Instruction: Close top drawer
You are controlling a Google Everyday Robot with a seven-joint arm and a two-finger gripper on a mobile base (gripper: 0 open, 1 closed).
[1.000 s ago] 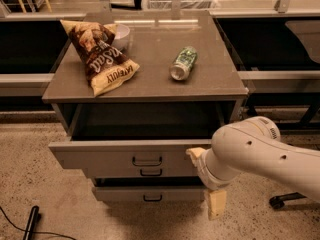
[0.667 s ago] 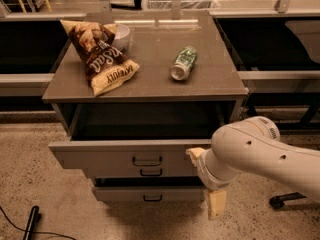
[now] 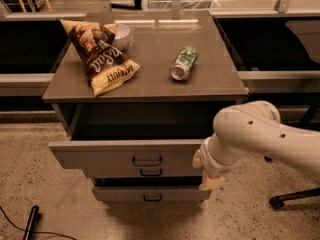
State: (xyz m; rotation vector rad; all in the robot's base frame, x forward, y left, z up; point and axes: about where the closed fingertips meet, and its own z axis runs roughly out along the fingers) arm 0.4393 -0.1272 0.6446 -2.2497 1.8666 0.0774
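Gripper [image 3: 205,172]: tan, low at the right end of the top drawer's front, touching it or just beside it, cannot tell which. It is about half open, at the end of the bulky white arm [image 3: 260,134].

Left to right:
- Floor, far left: thin black rod-like object [image 3: 31,222], well apart from the work.
- Grey flat-topped cabinet [image 3: 150,86]. A crinkled brown and yellow chip bag [image 3: 100,54] lies at its left, with a small round white bowl [image 3: 122,34] just behind. A green metal drink can [image 3: 183,63] lies on its side, right of centre. Nothing overhangs the front edge.
- Wide grey top drawer [image 3: 100,156]: pulled well out under the cabinet top, inside dark, contents not visible. Small dark bail handle [image 3: 147,161] at centre of the front.
- Beneath it, the lowest drawer stands a little forward and the second drawer sits further back.

Step in hand, as judged: push the drawer home.
- Contact this far right may rack the drawer on its runners, so better to shift toward the handle.
- Press flat on the panel, straight in and slow, and stop at flush.
- Stay clear of the second drawer's front.
- A hard stop could set the can rolling.
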